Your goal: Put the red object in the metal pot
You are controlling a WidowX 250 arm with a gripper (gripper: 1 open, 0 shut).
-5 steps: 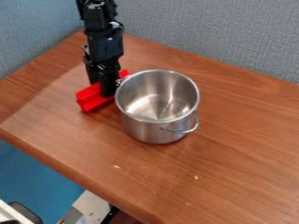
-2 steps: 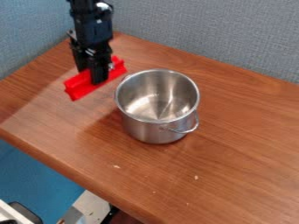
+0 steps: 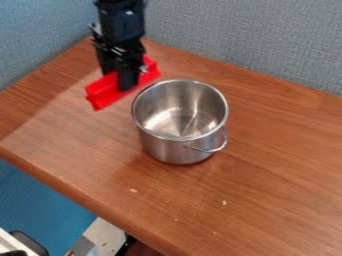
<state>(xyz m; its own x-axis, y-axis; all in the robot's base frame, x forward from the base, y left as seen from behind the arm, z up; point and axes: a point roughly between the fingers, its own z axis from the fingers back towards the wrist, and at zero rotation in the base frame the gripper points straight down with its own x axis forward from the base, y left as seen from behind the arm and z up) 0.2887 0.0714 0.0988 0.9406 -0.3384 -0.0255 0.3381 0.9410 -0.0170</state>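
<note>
The metal pot (image 3: 181,121) sits empty nearest the camera, and at its ten o'clock my gripper (image 3: 123,78) is clamped on the red object (image 3: 118,86), lifted clear of the table (image 3: 80,145), with carrying over and dropping still left.

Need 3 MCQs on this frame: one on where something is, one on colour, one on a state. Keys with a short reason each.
1. Where is the red block?
A. in the gripper, left of the pot
B. inside the pot
C. on the floor

2. What colour is the pot?
A. blue
B. shiny silver
C. black

3. What is the pot's state?
A. tipped over
B. lidded
C. upright and empty

Answers:
1 A: the gripper clamps the block above the table, beside the pot's rim.
2 B: bare steel shows inside and out.
3 C: its open mouth faces up and only the bottom shows.
</note>
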